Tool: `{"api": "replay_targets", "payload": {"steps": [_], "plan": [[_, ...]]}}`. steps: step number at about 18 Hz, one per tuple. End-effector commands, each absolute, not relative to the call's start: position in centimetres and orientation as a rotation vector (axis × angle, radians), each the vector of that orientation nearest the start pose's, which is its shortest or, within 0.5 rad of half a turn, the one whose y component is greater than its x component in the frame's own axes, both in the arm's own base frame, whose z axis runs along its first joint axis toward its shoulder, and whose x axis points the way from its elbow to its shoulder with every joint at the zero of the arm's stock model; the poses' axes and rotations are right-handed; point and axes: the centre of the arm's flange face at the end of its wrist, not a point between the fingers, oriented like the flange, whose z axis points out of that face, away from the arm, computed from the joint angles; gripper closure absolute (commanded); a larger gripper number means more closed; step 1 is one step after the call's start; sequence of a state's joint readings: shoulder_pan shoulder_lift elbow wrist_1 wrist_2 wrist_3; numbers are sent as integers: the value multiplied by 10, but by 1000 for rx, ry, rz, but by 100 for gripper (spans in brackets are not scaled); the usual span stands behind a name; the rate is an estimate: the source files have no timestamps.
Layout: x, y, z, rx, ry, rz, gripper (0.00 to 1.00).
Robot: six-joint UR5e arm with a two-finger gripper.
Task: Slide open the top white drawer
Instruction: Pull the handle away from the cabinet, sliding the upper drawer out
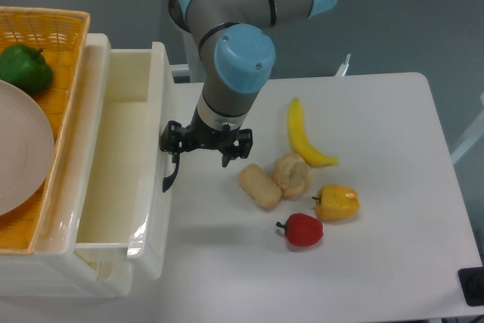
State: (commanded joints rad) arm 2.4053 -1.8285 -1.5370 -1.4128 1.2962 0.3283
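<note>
The top white drawer (121, 164) juts well out of the cabinet below the orange wicker basket (45, 35) — its tray stands bare. At the drawer's front, the gripper (203, 145) sits against the curved black handle (171, 172); it is open, not clenched.

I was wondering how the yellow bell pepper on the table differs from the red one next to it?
The yellow bell pepper is yellow and looks larger; the red bell pepper is red and smaller. The yellow one lies farther from the camera, close beside the bread rolls; the red one lies nearer the table's front edge, apart from them. Both rest on the white table with stems pointing left, to the right of the gripper.
</note>
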Motion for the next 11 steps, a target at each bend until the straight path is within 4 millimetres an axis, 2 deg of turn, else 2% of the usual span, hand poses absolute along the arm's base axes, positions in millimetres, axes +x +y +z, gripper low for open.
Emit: {"api": "replay_targets", "payload": {"steps": [11], "plan": [[-345, 498, 385, -2894, -824, -405, 0]]}}
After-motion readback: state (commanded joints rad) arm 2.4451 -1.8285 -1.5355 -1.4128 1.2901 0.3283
